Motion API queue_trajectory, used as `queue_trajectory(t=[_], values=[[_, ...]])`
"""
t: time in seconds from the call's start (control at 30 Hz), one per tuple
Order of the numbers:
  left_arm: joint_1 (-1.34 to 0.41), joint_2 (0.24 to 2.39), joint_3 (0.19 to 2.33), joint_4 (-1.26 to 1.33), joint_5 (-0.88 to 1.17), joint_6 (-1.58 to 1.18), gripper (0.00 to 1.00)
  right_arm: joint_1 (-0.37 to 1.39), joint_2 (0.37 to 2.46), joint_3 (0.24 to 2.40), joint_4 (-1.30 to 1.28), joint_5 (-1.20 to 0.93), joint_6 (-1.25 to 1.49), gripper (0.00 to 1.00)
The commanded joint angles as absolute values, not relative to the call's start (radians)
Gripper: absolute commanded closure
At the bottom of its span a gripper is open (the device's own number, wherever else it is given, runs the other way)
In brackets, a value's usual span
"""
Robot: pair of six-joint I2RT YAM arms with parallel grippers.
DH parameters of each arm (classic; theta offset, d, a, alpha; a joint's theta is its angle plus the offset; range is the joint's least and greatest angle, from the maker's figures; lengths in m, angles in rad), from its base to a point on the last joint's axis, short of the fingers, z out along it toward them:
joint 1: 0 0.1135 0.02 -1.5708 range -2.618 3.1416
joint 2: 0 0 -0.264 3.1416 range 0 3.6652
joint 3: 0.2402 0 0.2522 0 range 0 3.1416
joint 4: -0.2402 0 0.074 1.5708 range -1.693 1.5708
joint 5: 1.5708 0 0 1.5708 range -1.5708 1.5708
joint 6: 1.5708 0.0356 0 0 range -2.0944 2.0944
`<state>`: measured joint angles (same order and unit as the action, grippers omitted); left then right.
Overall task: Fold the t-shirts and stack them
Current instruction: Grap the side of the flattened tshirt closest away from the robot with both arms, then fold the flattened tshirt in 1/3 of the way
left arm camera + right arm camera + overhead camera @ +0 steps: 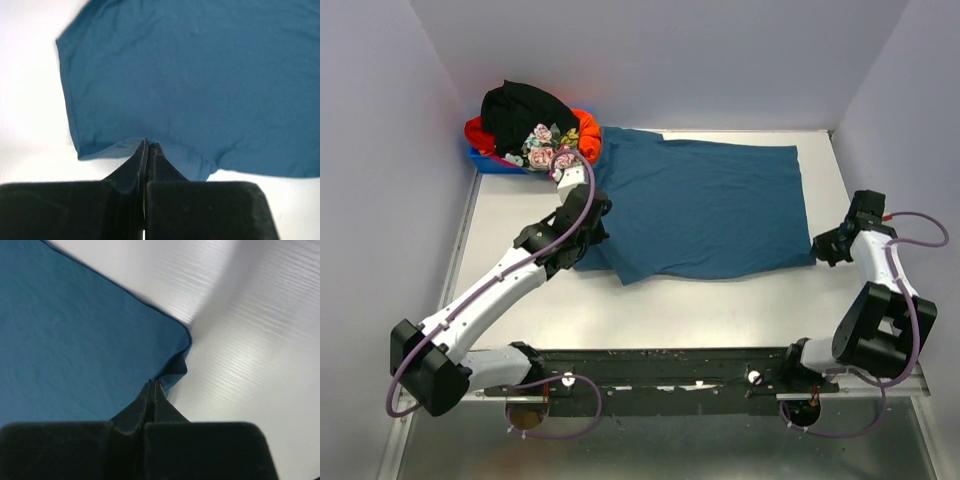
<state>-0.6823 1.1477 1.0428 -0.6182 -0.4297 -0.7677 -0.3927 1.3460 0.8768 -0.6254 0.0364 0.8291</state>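
Cloth is pinched in both of your arms right now. The teal-blue t-shirt [710, 205] lies spread out flat in the middle of the surface [720, 320], with its long side running from left to right.

Your left end effector [150, 146] is squeezed tight on the near left edge of the shirt. The cloth bunches a little where the tips bite. That wrist view is very close, so I can't say for sure if this bit is a sleeve or a hem. Your right end effector [152, 385] is squeezed tight on the near right corner, and that corner curls up off the surface.

I think you hold both ends of the same near edge so that it can come up level and fold over in one neat go. The shirt is flat so the fold won't trap any lumps.

The other t-shirts [535, 125], black, orange-red and flowery, sit heaped in the blue bin [490, 162] at the far left, just beside the teal one. They seem parked there to leave room for folding. No shirt looks folded yet, so this is an early step. Move both arms together, or the cloth may twist or slip out.
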Motion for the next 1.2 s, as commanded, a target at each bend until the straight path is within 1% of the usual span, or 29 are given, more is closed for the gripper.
queue_trajectory(t=[0.0,0.2,0.43,0.7,0.83,1.17], values=[[-0.605,1.224,1.137,-0.517,-0.399,-0.65,1.0,-0.397,1.423,0.977,-0.647,-0.029,0.877,0.99],[-0.508,1.333,1.229,-0.462,-0.301,-0.641,1.0,-0.397,1.523,1.086,-0.667,-0.048,0.92,0.99],[-0.466,1.477,1.383,-0.466,-0.383,-0.607,1.0,-0.397,1.618,1.172,-0.67,-0.066,0.945,0.99],[-0.449,1.653,1.549,-0.446,-0.396,-0.58,1.0,-0.397,1.695,1.235,-0.673,-0.077,0.948,0.99],[-0.446,1.73,1.64,-0.477,-0.417,-0.557,1.0,-0.397,1.716,1.241,-0.663,-0.08,0.951,0.99],[-0.41,1.841,1.779,-0.515,-0.397,-0.543,1.0,-0.397,1.789,1.331,-0.664,-0.123,0.965,0.99]])
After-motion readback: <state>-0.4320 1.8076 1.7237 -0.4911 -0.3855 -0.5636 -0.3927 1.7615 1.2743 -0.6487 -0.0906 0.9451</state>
